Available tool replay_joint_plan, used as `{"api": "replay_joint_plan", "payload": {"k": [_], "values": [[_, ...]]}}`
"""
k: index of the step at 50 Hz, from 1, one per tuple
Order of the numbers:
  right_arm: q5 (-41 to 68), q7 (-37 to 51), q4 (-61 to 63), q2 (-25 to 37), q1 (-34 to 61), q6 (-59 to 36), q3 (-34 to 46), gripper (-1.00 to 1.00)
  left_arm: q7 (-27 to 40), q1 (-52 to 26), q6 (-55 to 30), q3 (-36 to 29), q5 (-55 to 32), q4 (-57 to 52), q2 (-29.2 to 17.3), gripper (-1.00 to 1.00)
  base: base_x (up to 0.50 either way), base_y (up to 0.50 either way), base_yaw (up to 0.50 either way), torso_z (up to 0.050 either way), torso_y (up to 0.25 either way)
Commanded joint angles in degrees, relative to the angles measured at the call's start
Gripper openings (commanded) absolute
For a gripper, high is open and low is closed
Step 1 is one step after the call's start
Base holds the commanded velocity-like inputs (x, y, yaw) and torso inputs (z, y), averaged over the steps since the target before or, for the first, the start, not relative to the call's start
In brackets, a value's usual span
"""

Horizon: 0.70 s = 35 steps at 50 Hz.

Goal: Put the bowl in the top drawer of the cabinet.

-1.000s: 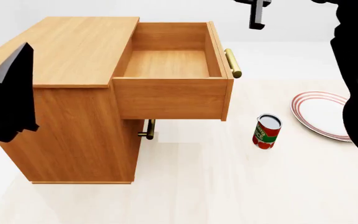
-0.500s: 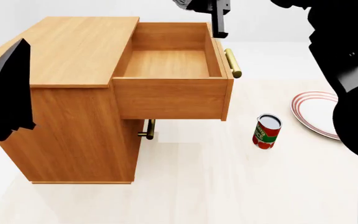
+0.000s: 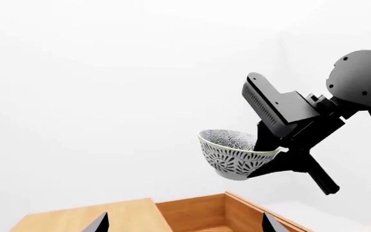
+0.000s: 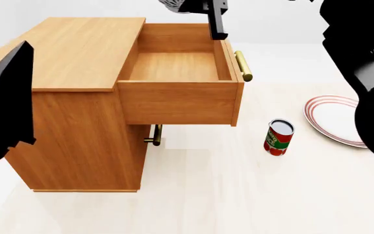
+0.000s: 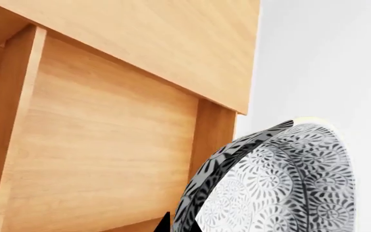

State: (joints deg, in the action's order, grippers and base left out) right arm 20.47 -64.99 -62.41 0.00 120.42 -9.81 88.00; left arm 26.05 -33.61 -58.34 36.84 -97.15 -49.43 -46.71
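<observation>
A: Head view first, going left to right: the left gripper [image 4: 5, 97] hangs beside the cabinet [image 4: 76, 53], only a dark wedge at the edge of the view. Can you tell whether it's open?

B: Its two fingertips show well apart at the edge of the left wrist view, with nothing between them. So it's open and empty.

A: Next, the top drawer [image 4: 177, 66] is pulled out and bare inside. What has changed?

B: The right gripper [image 4: 216, 22]. A second ago it was off past the drawer's handle side; since then it has swung in over the drawer's back corner. To my eye the carry is nearly done and lowering comes next.

A: And the bowl [image 3: 232, 153]?

B: The left wrist view shows it in the air above the drawer, tipped a little, with the right gripper clamped on its rim, one finger inside and one out. In the head view only a speckled sliver shows at the top edge.

A: Further right?

B: A red can [image 4: 278, 137] and a red-rimmed plate [image 4: 333, 119] on the table, well apart from the drawer.
</observation>
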Motion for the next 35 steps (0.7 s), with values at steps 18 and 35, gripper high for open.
{"api": "replay_joint_plan", "payload": {"k": [18,35], "values": [[-0.12,0.92,0.96,0.0,0.31,0.43,-0.08,-1.0,-0.21,-0.62,1.0,1.64,-3.21,-1.15,-3.68,1.0,0.0,0.0,0.0,0.0,-0.077],[-0.79,1.19,0.39,0.0,-0.94,0.32,-0.08,-1.0,2.14,-5.55,4.14,5.31,-10.23,-0.78,-13.67,1.0,0.0,0.0,0.0,0.0,-0.119]]}}
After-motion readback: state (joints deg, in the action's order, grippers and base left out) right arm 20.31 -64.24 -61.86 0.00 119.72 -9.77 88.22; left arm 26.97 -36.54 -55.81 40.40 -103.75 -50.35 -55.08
